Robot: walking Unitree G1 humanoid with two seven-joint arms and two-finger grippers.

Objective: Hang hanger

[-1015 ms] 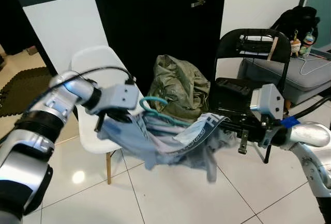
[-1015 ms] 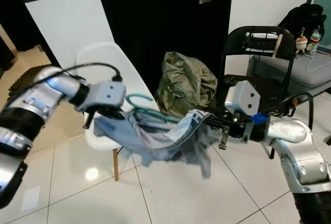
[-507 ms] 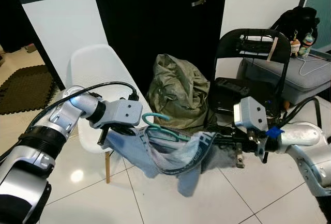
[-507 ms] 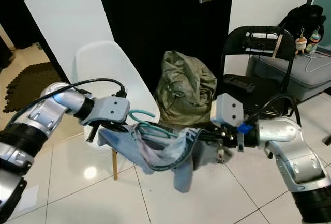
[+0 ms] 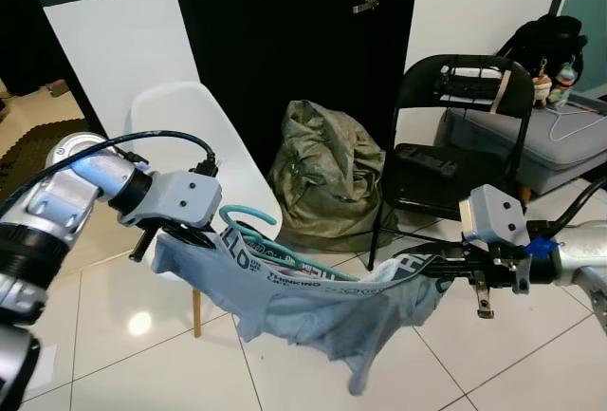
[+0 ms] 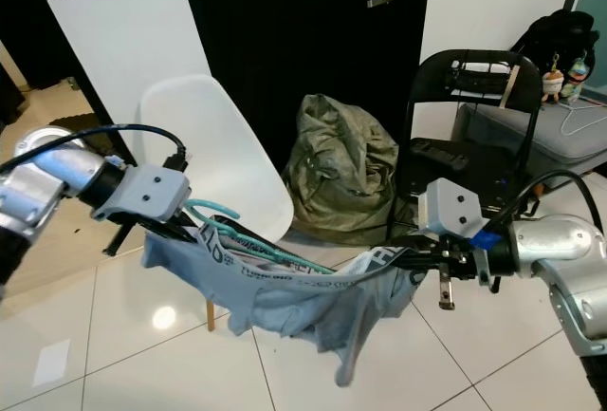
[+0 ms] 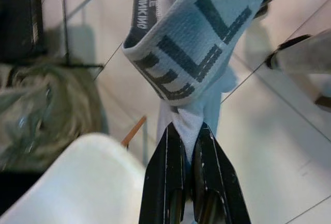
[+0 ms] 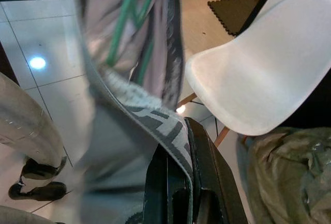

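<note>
While the two arms are reaching out in front of the white chair [image 5: 194,136], the left end effector [image 5: 161,232] is pinching one end of the pale blue underwear [image 5: 313,311], and the right end effector [image 5: 438,264] is clamping the lettered waistband at the other end. Compared with half a second ago, the end effectors are standing farther apart, so the garment is now hanging stretched wide between them instead of bunched. The teal hanger [image 5: 248,224] is lying inside the waistband, its hook poking up in front of the chair's seat, beside the left end effector. Behind the garment, right of the chair, an olive bag [image 5: 327,174] is sitting on the tiled floor [image 5: 123,335], with a black folding chair [image 5: 455,136] farther right.
</note>
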